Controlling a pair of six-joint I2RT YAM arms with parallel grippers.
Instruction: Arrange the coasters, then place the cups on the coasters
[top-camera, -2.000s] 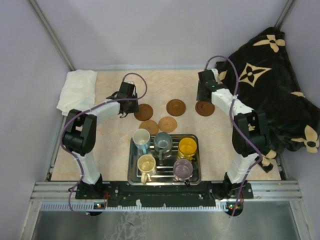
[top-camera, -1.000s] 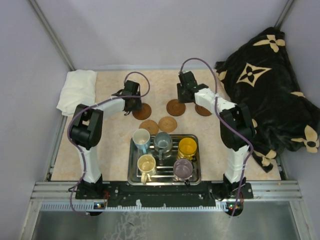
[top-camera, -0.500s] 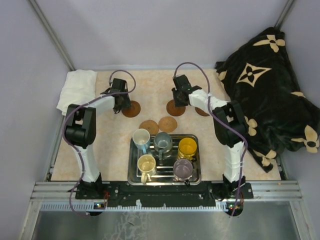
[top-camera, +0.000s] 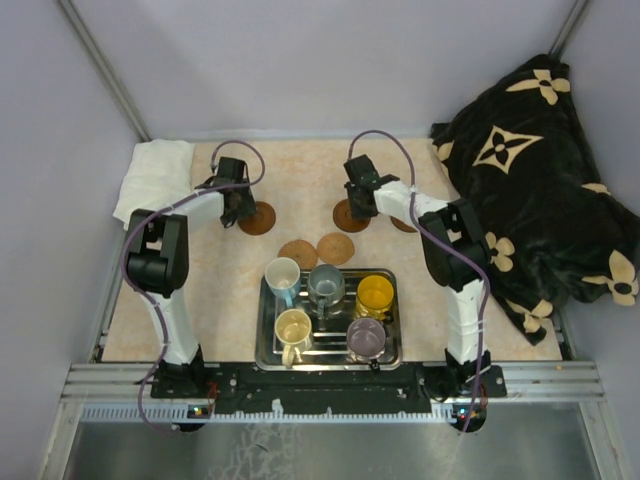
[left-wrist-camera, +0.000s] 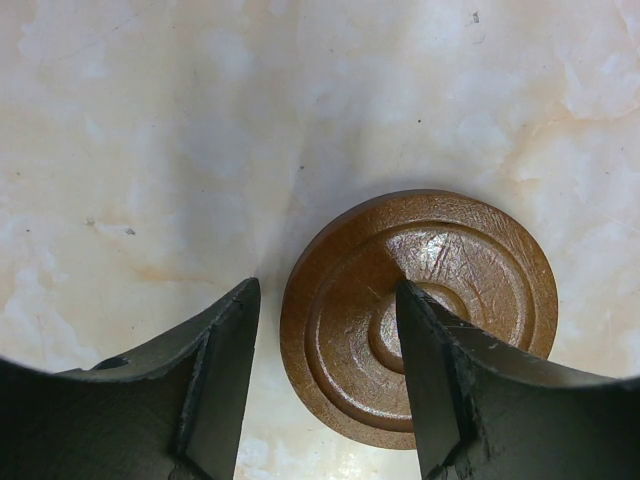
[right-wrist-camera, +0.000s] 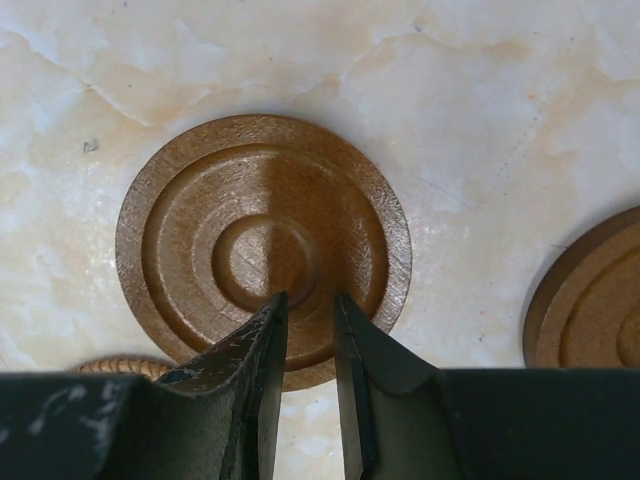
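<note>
Here, left gripper (left-wrist-camera: 325, 290): jaws apart, straddling the 9 o'clock rim of the left coaster (left-wrist-camera: 470, 270) in the wrist view; one finger is over the disc, the other over bare surface (top-camera: 200, 290).
Left coaster: dark brown, ringed, lying flat at 11 o'clock from the tray (top-camera: 262, 330).
Right gripper (right-wrist-camera: 308, 300): jaws nearly together with a thin slit between them, tips over the middle coaster (right-wrist-camera: 265, 200), inside its rim.
Third dark coaster (right-wrist-camera: 590, 300): at 3 o'clock of the middle coaster, near it but not touching.
Lighter coasters (top-camera: 298, 254) (top-camera: 335, 247): side by side, at 12 o'clock just beyond the tray.
Cups: all five stand in the tray: white-and-blue cup (top-camera: 282, 275), grey-blue cup (top-camera: 325, 283) and orange-yellow cup (top-camera: 375, 293) in the far row, cream cup (top-camera: 293, 327) and purple-grey cup (top-camera: 366, 335) in the near row.
Blanket (top-camera: 530, 170): black, printed with tan four-petal flowers and pointed stars, at 2 o'clock.
Cloth (top-camera: 155, 180): white, at 10 o'clock.
</note>
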